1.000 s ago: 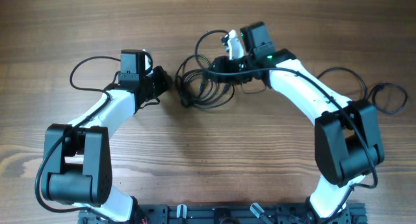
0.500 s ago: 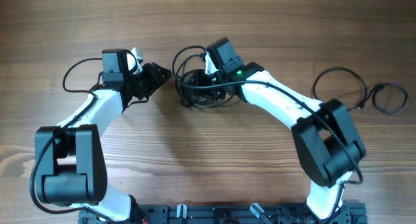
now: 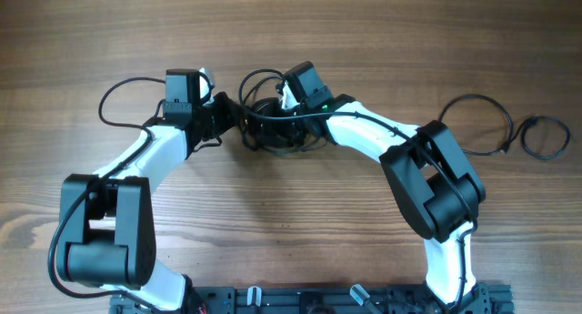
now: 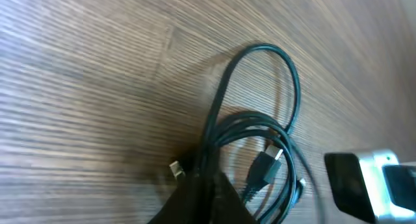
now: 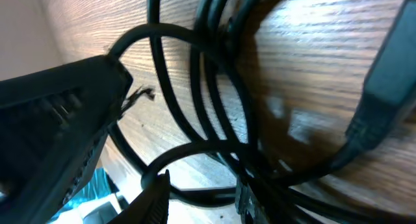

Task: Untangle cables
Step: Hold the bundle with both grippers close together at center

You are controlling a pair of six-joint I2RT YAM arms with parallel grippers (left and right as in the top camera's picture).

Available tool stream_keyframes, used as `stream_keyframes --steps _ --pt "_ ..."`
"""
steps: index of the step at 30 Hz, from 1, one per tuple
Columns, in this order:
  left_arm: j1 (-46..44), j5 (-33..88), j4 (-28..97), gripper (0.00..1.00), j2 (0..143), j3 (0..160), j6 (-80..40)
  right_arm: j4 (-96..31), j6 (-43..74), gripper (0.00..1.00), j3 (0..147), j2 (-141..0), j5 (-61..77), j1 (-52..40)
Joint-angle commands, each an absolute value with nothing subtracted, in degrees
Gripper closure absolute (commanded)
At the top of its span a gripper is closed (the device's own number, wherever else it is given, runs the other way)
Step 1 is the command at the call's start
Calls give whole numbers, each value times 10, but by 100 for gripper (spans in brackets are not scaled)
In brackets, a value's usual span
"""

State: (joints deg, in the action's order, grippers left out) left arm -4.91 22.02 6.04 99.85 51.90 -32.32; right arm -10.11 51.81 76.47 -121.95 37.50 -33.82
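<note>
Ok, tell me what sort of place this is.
Probably a robotics lab bench: a wooden table, a left arm and right arm based at a black rail at its edge, and tangled cables between them.

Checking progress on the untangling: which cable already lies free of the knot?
The cable coiled in a ring at the overhead view's far right: it lies alone, while the others are knotted in the central bundle.

The cable bundle [image 3: 289, 143] lay on table [image 3: 291, 232] between left gripper [image 3: 235, 116] and right gripper [image 3: 275, 107] — separate loop [image 3: 474, 97] far right.
</note>
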Motion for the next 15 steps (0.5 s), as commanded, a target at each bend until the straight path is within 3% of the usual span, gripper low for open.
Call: stream_keyframes --steps 1,7,15 --pt "-46 186 65 96 1003 517 -338 -77 456 64 764 -1234 439 -337" --pt "-46 286 47 96 1003 517 -340 -57 373 59 764 -1233 524 -304" --pt "-46 339 40 96 1003 517 -354 -60 434 60 764 -1233 450 -324"
